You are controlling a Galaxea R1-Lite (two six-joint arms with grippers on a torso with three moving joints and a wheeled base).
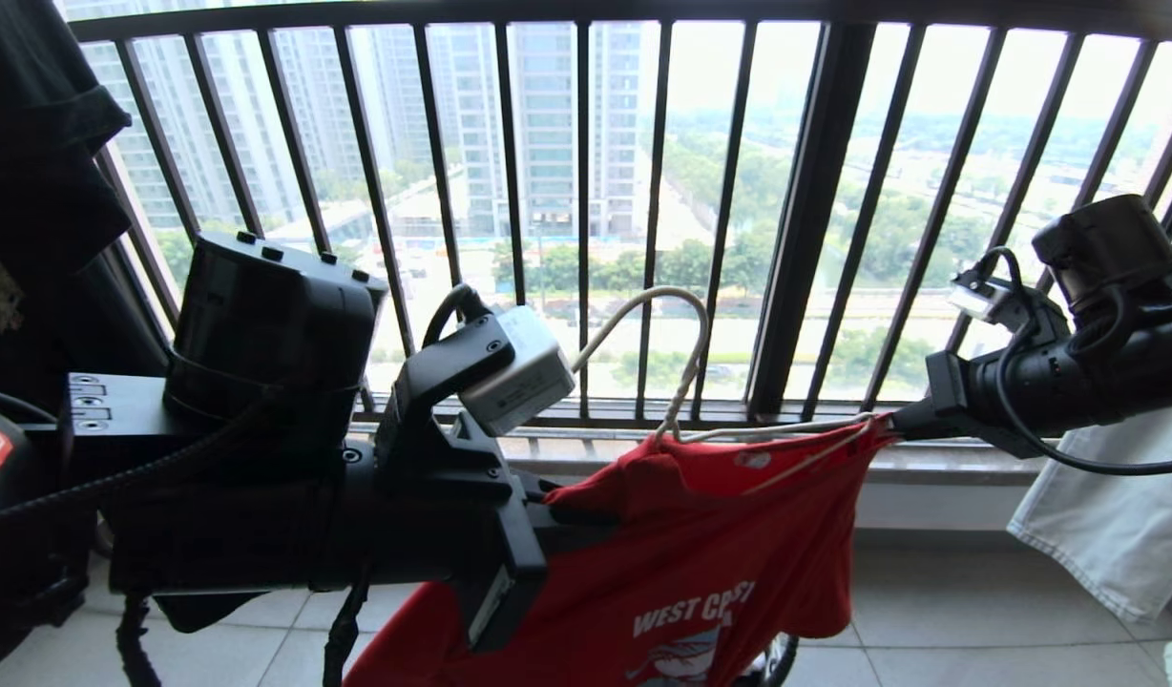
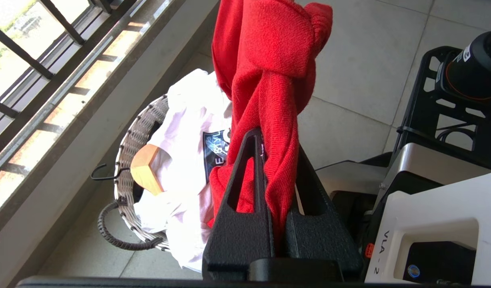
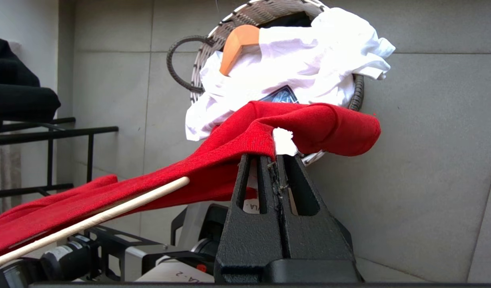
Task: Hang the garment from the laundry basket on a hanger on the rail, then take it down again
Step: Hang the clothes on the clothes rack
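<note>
Below, laundry basket (image 2: 127, 160) with white shirt (image 2: 181, 160), both grippers (image 2: 275, 160) (image 3: 278, 160) clamping garment (image 1: 701, 544)

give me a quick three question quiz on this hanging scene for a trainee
1. True or false: the red T-shirt already has the white wire hanger threaded into its neck.
2. Which holds a bunched fold of the shirt? A) left gripper B) right gripper C) both
3. What lies in the woven basket on the floor below?

Key:
1. True. The hook rises out of the collar and a hanger arm runs inside the shoulder.
2. C. Each gripper's fingers are shut on red cloth.
3. A white printed T-shirt, with the end of a wooden hanger sticking out.
</note>
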